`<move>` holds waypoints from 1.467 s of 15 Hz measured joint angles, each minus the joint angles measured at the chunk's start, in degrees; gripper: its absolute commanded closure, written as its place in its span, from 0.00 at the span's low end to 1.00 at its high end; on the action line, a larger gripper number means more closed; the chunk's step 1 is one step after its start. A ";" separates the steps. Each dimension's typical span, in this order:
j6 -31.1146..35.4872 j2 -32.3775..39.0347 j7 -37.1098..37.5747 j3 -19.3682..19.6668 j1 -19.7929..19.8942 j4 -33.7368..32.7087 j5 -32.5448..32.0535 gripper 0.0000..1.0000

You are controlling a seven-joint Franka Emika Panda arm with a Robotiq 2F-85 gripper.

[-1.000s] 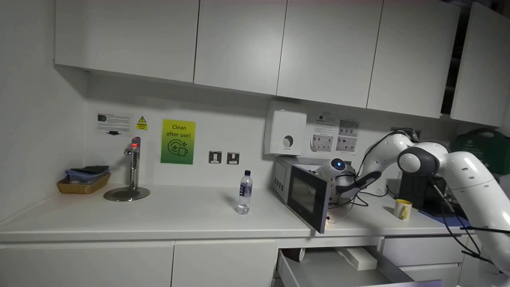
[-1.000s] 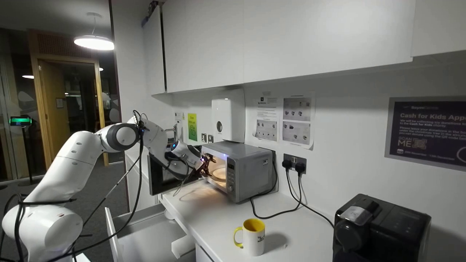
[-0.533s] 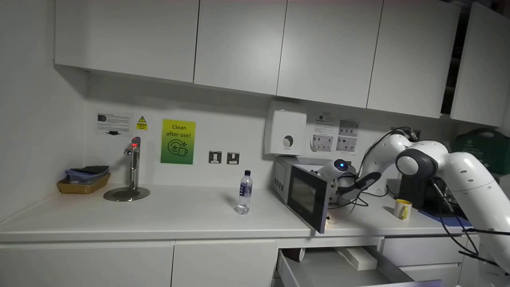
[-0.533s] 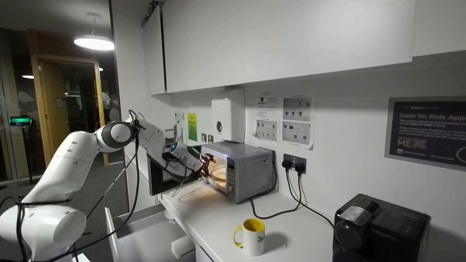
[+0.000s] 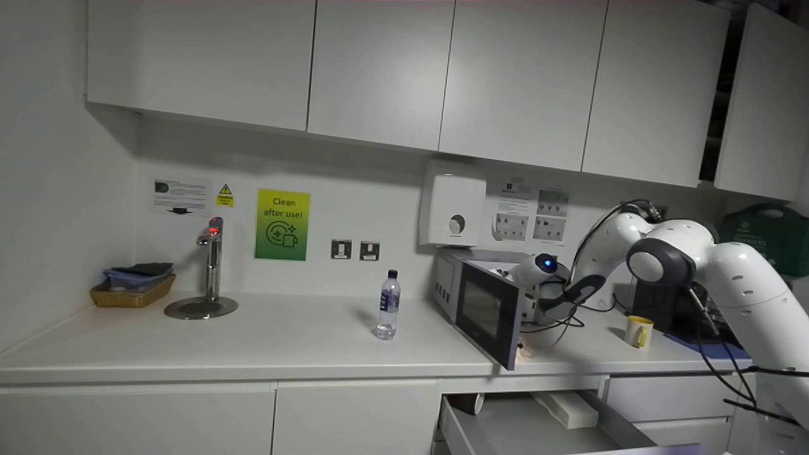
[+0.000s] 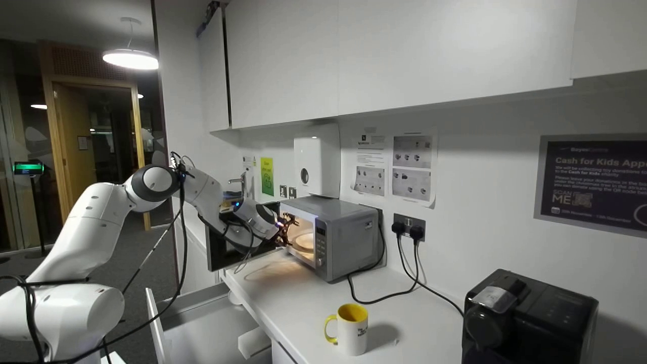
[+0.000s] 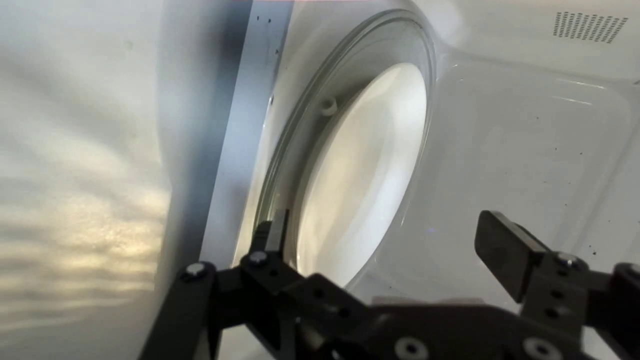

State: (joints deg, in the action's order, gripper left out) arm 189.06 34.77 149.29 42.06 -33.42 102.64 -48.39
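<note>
Black and spread wide, the gripper point(image 7: 386, 229) holds nothing near the white plate point(image 7: 362, 175), which lies on the glass turntable point(image 7: 378, 54) inside the open microwave point(image 6: 350, 242); the arm point(image 6: 157, 183) has eased back slightly, so the white plate seems free of any grip.

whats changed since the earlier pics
The white jointed robot arm has edged back slightly, away from the open grey boxy microwave. Nothing was taken hold of or let go: the black fingers stay open. The shallow white dish inside, the yellow-handled white mug and the clear plastic bottle stayed put.
</note>
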 measured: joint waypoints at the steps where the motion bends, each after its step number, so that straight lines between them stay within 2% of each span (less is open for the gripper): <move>1: 0.42 0.25 0.00 1.26 -1.12 0.65 0.86 0.00; 8: 2.43 1.19 0.00 8.77 -8.10 5.52 5.47 0.00; 13: 4.08 2.79 0.00 13.15 -11.67 7.60 8.27 0.00; 22: 6.78 6.34 0.00 15.84 -12.54 8.27 9.95 0.00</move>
State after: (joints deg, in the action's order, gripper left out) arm 195.84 41.11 149.29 57.90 -45.97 110.91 -38.44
